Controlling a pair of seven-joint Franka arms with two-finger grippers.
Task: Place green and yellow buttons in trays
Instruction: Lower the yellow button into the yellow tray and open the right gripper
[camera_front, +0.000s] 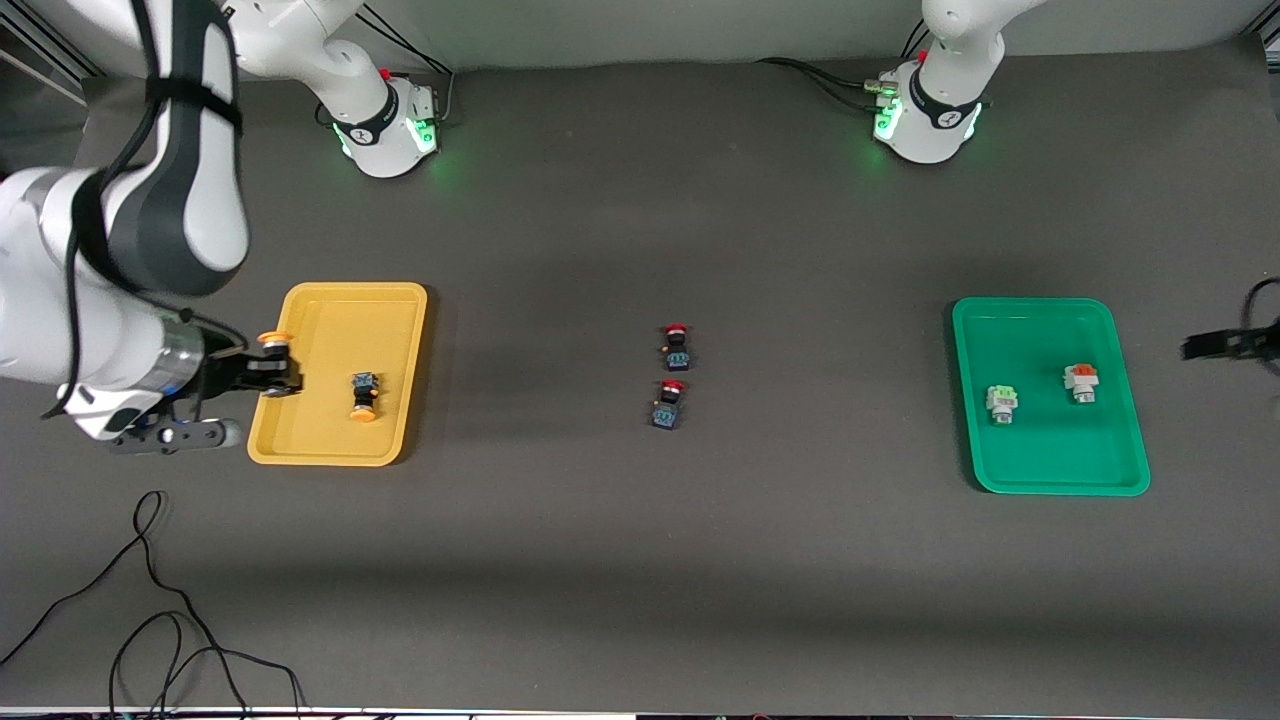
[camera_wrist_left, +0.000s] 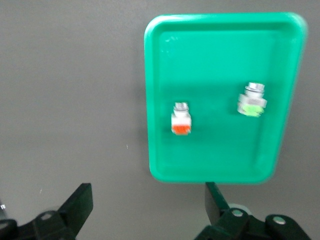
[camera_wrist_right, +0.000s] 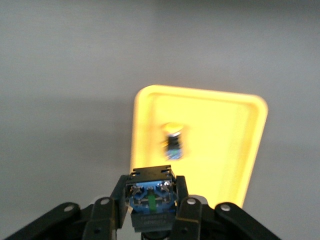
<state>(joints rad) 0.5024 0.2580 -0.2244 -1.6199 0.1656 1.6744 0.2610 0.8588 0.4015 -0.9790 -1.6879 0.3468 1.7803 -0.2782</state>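
Note:
My right gripper (camera_front: 272, 368) is shut on a yellow-capped button (camera_front: 274, 342) with a black-blue body (camera_wrist_right: 151, 198) and holds it over the edge of the yellow tray (camera_front: 318, 435). Another yellow-capped button (camera_front: 364, 394) lies in that tray; it also shows in the right wrist view (camera_wrist_right: 173, 138). The green tray (camera_front: 1040, 470) holds a white button with a light-green block (camera_front: 1002, 402) and a white button with an orange block (camera_front: 1080, 381). My left gripper (camera_wrist_left: 148, 207) is open and empty, in the air past the green tray (camera_wrist_left: 165, 75) toward the left arm's end of the table.
Two red-capped black-blue buttons (camera_front: 677, 346) (camera_front: 668, 404) lie in the middle of the table between the trays. Loose black cables (camera_front: 150, 640) lie on the table near the front camera at the right arm's end.

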